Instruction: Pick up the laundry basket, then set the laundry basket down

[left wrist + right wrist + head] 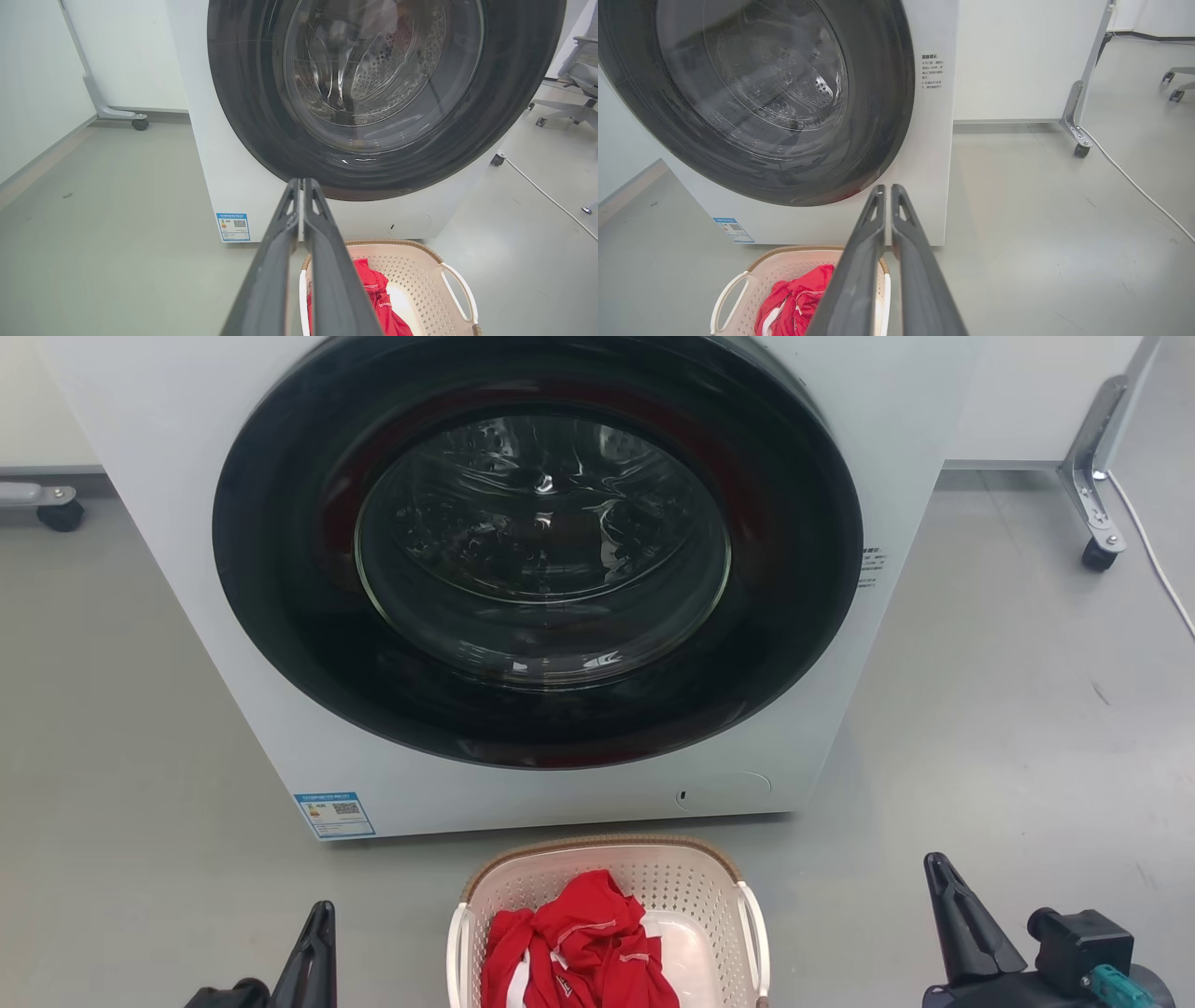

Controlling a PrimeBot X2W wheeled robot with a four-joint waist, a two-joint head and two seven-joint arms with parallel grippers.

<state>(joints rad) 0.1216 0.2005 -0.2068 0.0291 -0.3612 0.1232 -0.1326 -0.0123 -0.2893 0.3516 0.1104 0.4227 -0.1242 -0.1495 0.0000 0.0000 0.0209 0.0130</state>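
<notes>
Basket (686,882) sits on the floor (980,709) just in front of the washer (187,569), between my two grippers and touching neither. Inside I see crumpled red cloth (574,943) with white trim, piled toward the left; bare bottom shows at right. Basket is cream-white, with perforated walls, a brown woven-look rim and a white handle on each side. Washer door is closed; I can't tell the drum contents. Left gripper (301,184) has its fingers pressed together, empty. Right gripper (887,189) same.

Three near views toward one washer (541,541)
</notes>
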